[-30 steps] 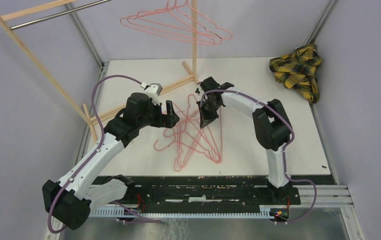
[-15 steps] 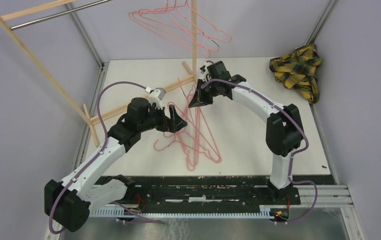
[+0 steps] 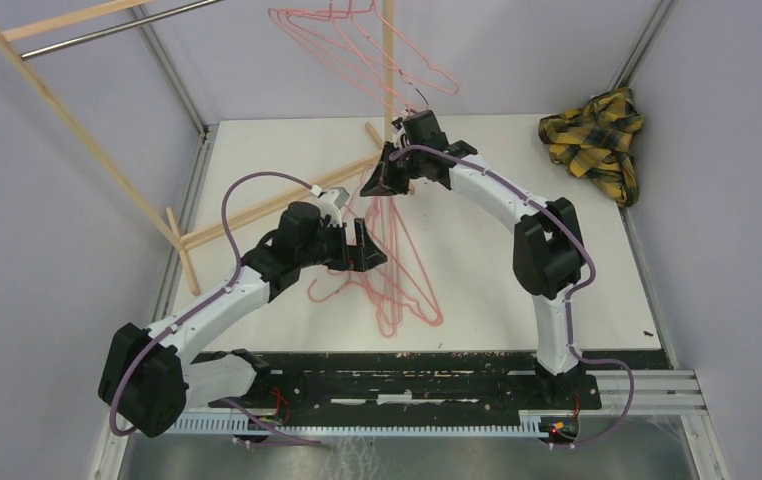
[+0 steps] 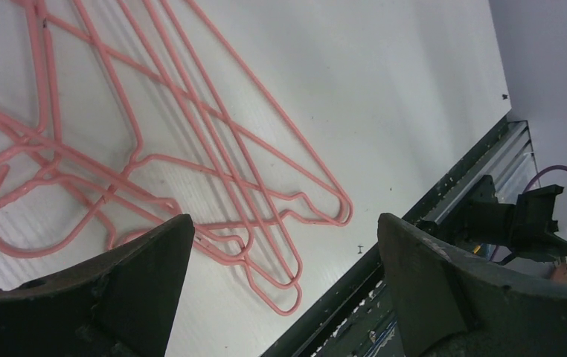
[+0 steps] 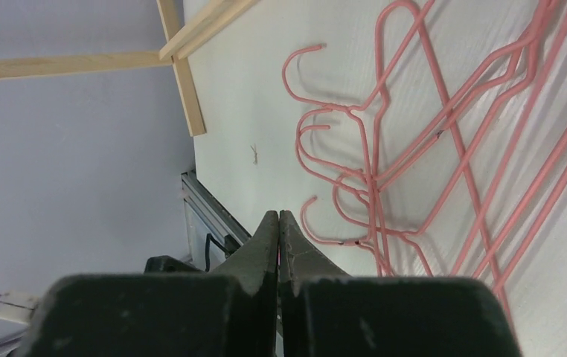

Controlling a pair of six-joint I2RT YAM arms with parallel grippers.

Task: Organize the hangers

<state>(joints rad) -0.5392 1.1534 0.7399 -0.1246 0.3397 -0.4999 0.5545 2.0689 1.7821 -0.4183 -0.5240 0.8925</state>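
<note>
Several pink wire hangers [image 3: 397,322] lie tangled on the white table [image 3: 517,290]. They also show in the left wrist view [image 4: 191,149] and the right wrist view [image 5: 385,171]. More hangers [image 3: 357,50] hang on the rack at the back. My right gripper [image 3: 382,182] is raised near the rack post. Its jaws [image 5: 278,217] are shut with a pink sliver between them, on a hanger [image 3: 393,215] that trails down to the pile. My left gripper [image 3: 365,247] is open and empty above the pile's left side, and shows wide apart in its wrist view [image 4: 284,282].
A wooden-framed rack with a metal bar [image 3: 107,35] stands at back left, its post [image 3: 389,70] and floor rail [image 3: 267,205] close to both grippers. A yellow-black plaid cloth [image 3: 597,130] lies at back right. A black rail [image 3: 437,385] runs along the front edge.
My right gripper has risen and moved back-left toward the rack post, drawing a hanger up from the pile. My left gripper has shifted right over the pile. The hanging hangers have swung.
</note>
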